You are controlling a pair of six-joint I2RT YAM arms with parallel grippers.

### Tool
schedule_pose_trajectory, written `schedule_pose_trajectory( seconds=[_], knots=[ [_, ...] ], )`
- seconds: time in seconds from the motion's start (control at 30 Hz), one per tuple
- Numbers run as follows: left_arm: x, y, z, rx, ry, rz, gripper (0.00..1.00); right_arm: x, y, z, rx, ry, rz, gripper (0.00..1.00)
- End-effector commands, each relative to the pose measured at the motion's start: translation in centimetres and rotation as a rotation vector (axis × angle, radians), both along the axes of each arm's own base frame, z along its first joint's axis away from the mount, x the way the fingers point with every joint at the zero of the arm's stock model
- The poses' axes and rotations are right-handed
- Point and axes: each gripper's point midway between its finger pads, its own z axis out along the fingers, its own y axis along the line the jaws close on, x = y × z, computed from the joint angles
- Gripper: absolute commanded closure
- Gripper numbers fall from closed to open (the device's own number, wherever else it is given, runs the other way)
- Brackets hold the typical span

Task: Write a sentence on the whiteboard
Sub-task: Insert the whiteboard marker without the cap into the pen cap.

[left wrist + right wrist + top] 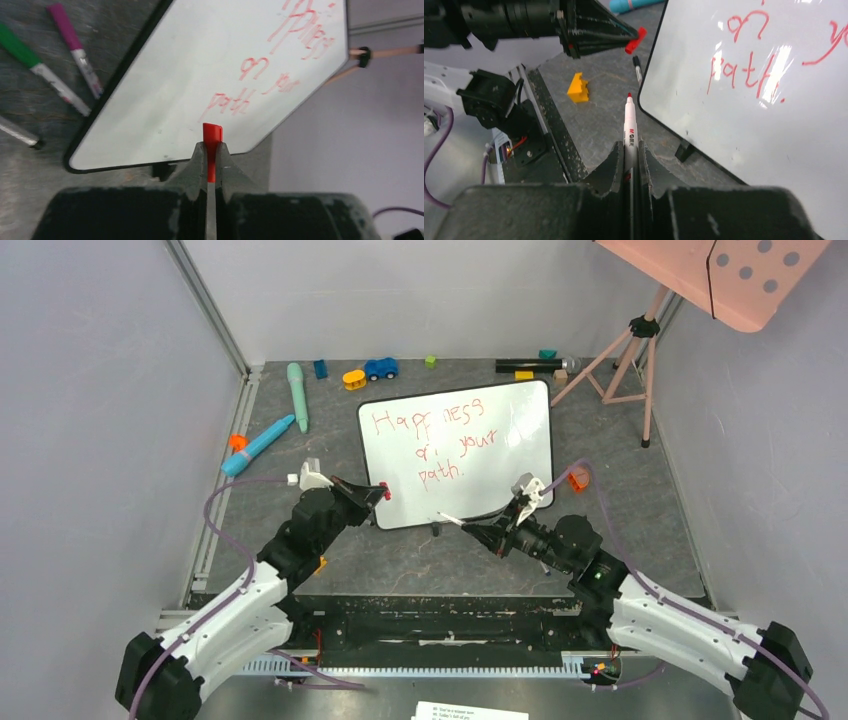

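On the grey surface [400,560], mid-cell, you have one whiteboard [495,480] standing on small black feet. Long axis: left to right across your view, with the right end swung slightly toward the back wall. The short axis runs away from the arm bases, and the writing side faces up. One sentence [435,448] in red, three lines, reads upright from the arms' side: "Happiness" / "on your" / "path." It fills the left and middle of the board; the right-hand strip is bare.

Left jaws: closed tight on one red cap [212,142], which sticks out past the tips at the board's left edge, close to the near corner. Right jaws: closed on one marker [629,127], red tip bare, barrel pointing left along the board's near edge toward the left arm [300,530]. The tip sits just inside the rim, apart from the writing. It does not touch the surface.

Count, loose:
- Beside the board's left edge: green-capped marker [40,67], purple-capped marker [75,55], grey marker [20,132].
- Farther left: two teal pens [297,395].
- Near the left arm: one orange block [577,87].
- Just beside the right edge: one orange piece [578,478].

Room: bare surface lies between the near edge and the arm bases. Small toys [381,368] line the far strip.
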Motion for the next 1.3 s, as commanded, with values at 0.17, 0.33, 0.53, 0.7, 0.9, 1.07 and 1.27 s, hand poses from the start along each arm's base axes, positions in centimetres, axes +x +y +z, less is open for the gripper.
schedule_pose_trajectory(
  seconds=[0.17,0.33,0.53,0.7,0.9,1.07,1.27],
  knots=[
    [0.3,-1.3,7.3,-0.431,-0.215,0.001,0.98,1.6,1.8,5.8,0.209,-0.126,-0.043,1.00],
    [0.0,0.0,8.7,-0.473,-0.273,0.052,0.98,1.8,2.7,6.3,0.257,-0.108,-0.042,1.00],
    [0.0,0.0,9.3,-0.482,-0.289,0.061,0.98,2.0,4.0,7.2,0.299,-0.093,-0.030,1.00],
    [0.1,-0.9,9.9,-0.491,-0.286,0.051,0.98,2.0,5.4,8.1,0.305,-0.103,-0.004,1.00],
    [0.0,-1.5,10.2,-0.514,-0.281,0.049,0.98,2.6,6.3,8.5,0.290,-0.122,-0.002,1.00],
    [-0.2,-1.8,10.4,-0.533,-0.274,0.043,0.98,3.0,6.6,8.3,0.274,-0.125,-0.011,1.00],
    [-0.3,-2.2,10.2,-0.539,-0.269,0.038,0.98,3.3,7.0,8.0,0.262,-0.123,-0.013,1.00]
  ],
)
